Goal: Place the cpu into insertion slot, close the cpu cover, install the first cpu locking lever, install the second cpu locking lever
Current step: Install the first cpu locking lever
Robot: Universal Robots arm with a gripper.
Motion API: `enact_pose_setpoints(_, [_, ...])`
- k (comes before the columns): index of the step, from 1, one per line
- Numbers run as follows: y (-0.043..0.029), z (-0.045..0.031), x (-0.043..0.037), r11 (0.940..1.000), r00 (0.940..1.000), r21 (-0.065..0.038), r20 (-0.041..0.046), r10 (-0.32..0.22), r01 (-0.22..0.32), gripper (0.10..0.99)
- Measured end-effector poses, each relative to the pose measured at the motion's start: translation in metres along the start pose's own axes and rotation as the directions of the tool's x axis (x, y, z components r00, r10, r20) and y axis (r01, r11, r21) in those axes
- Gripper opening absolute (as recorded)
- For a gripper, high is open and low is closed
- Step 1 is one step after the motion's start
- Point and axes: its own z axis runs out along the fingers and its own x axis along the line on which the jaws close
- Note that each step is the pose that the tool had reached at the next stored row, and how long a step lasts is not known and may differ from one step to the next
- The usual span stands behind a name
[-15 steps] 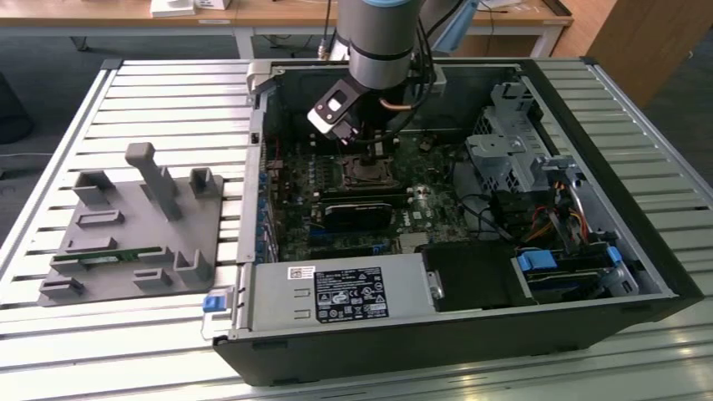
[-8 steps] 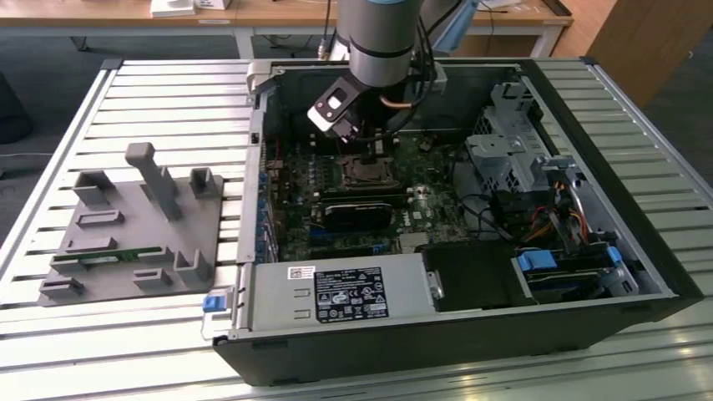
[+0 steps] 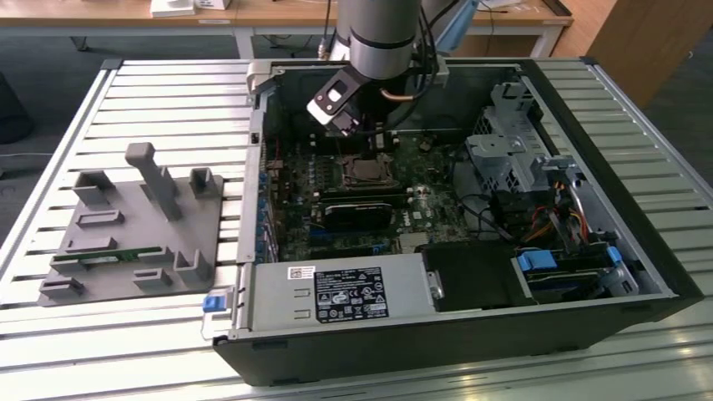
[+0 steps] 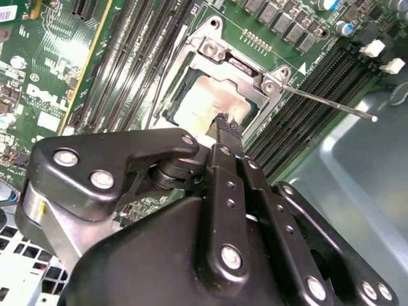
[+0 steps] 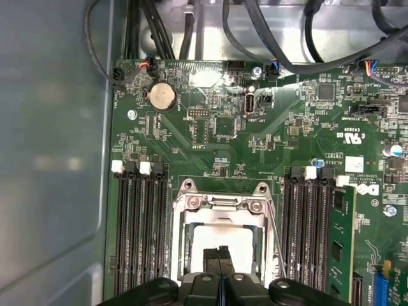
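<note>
The claw (image 5: 220,256), pinched together, hung just over the cpu (image 5: 220,234), lying in the slot (image 3: 365,171) under the cover (image 5: 223,207). A crooked push could scratch it or bend the lever (image 4: 319,99) beside the slot.

cpu (image 5: 217,237): silvery-beige square, flat in insertion slot (image 3: 366,172) | cpu cover (image 5: 185,229): silver-grey frame, lowered around it | locking lever (image 4: 325,102): thin rod, angled out beside slot
</note>
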Motion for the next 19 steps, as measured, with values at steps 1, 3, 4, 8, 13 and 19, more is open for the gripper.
enact_pose_setpoints(1, [0.0000,-0.0014,0.0001,1.0000,1.0000,0.000,0.0000,0.000,0.000,0.106])
enact_pose_setpoints(3, [0.0001,-0.0042,0.0003,1.0000,1.0000,0.000,-0.0002,0.000,0.000,0.106])
enact_pose_setpoints(4, [0.0001,-0.0058,0.0004,1.0000,1.0000,0.000,0.0000,0.000,0.000,0.106])
enact_pose_setpoints(8, [0.0002,-0.0130,0.0010,1.0000,1.0000,0.000,0.0000,0.000,0.000,0.106])
enact_pose_setpoints(13, [0.0003,-0.0197,0.0015,1.0000,1.0000,0.000,0.0000,0.000,0.000,0.106])
enact_pose_setpoints(19, [0.0004,-0.0227,0.0017,0.9996,0.9996,0.002,0.0000,-0.029,0.029,0.106])
